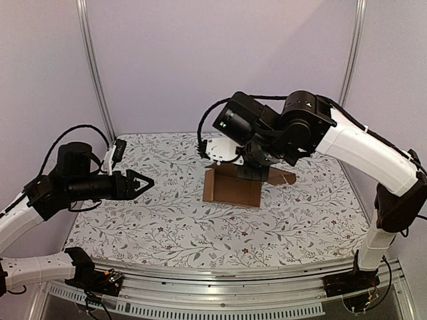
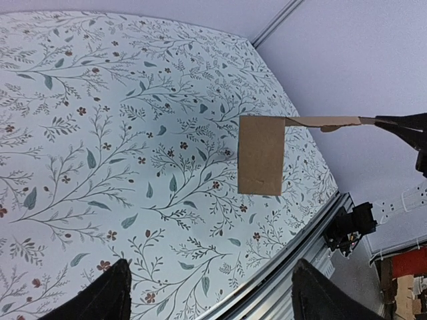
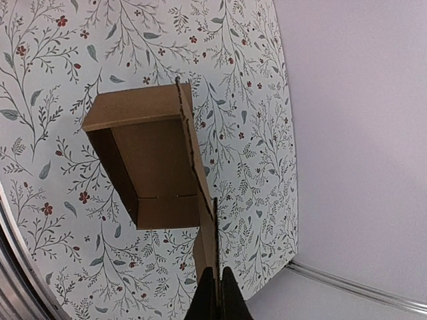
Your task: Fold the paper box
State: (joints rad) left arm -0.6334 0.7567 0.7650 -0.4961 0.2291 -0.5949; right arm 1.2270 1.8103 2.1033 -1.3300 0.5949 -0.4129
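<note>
The paper box [image 1: 232, 187] is plain brown cardboard, partly folded, held up above the floral table near the middle. In the right wrist view the paper box [image 3: 150, 157] shows an open inside with raised walls. My right gripper [image 3: 217, 293] is shut on a thin upright flap at its edge. From above, the right gripper [image 1: 256, 172] hangs over the box's back right part. My left gripper [image 1: 142, 183] hovers to the left of the box, well apart from it, and stands open with nothing between its fingers [image 2: 110, 297]. The left wrist view shows the box [image 2: 261, 155] ahead.
A floral cloth [image 1: 167, 227] covers the table. An aluminium rail [image 1: 220, 293] runs along the near edge. Lilac walls with metal poles [image 1: 93, 67] close in the back and sides. The right arm's white link [image 1: 367, 150] reaches over the table's right side.
</note>
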